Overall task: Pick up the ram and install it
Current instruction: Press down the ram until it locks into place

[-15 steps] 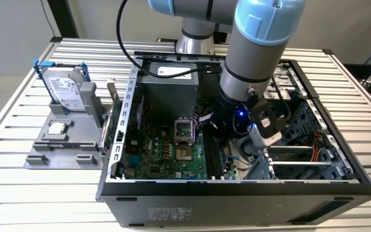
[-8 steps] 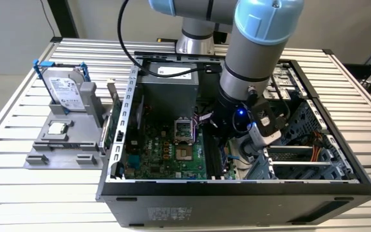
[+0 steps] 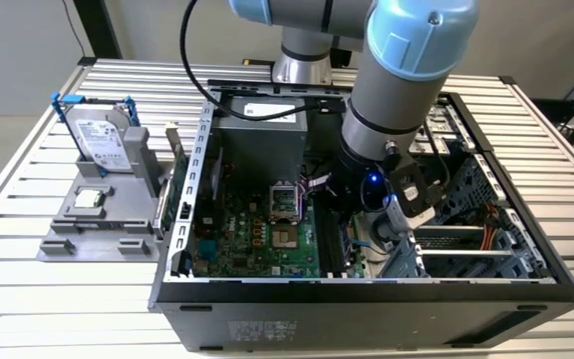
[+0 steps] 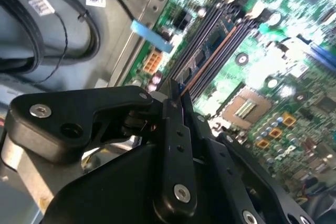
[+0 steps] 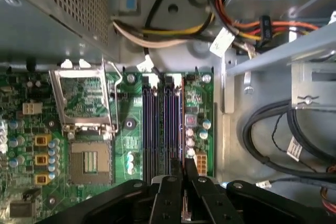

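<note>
Inside the open computer case (image 3: pixel 182 194), my gripper (image 3: pixel 355 213) hangs low over the motherboard (image 3: pixel 257 232). In both wrist views its black fingers (image 5: pixel 169 198) are pressed together. The ram (image 4: pixel 210 62) shows edge-on as a thin brownish strip running out from between the gripper (image 4: pixel 176 103) tips. It lies along the row of dark memory slots (image 4: pixel 220 22). In the first wrist view the gripper (image 5: pixel 181 174) sits right over the near end of the memory slots (image 5: pixel 157 124); I cannot tell whether the ram is seated in a slot or just above it.
The CPU socket (image 5: pixel 90 161) with its raised metal bracket (image 5: pixel 84 98) lies beside the slots. Cable bundles (image 5: pixel 273 129) and drive-bay metal (image 3: pixel 466 254) crowd the other side. Outside the case, a grey holder (image 3: pixel 98 224) carries a silver hard drive (image 3: pixel 102 138) and a CPU chip (image 3: pixel 90 198).
</note>
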